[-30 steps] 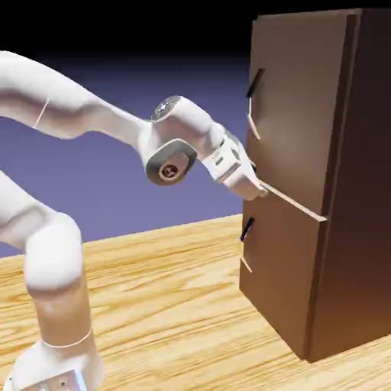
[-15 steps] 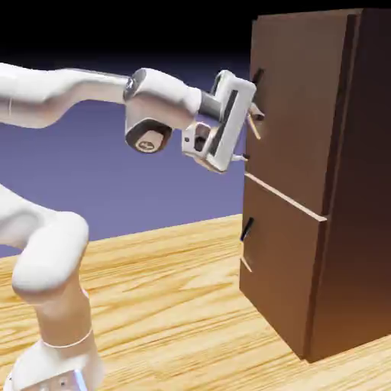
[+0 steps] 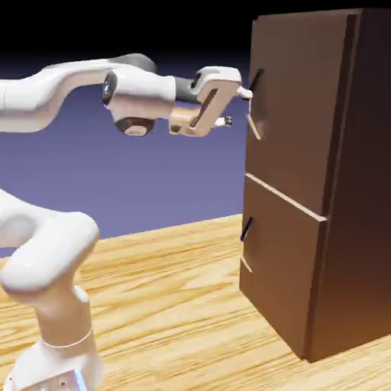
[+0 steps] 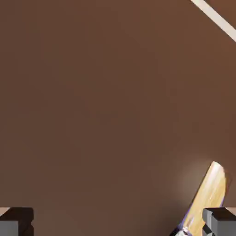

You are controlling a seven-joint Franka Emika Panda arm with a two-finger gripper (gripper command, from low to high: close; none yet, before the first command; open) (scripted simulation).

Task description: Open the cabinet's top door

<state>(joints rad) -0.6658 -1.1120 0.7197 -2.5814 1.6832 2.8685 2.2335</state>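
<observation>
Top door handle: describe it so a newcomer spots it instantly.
Find the tall brown cabinet at the exterior view's right. Its front has two panels split by a pale edge; the top door is the taller one. Its handle is the slim dark bar near the upper left corner, higher than the lower panel's shorter handle.

arm: white, rounded links | grey joints | fingers: dark grey

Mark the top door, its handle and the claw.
top door [image 3: 294,114], exterior view, bare front panel.
handle [image 3: 255,82], exterior view, middle of the dark bar.
claw [image 3: 237,108], exterior view, between its open fingertips.
</observation>
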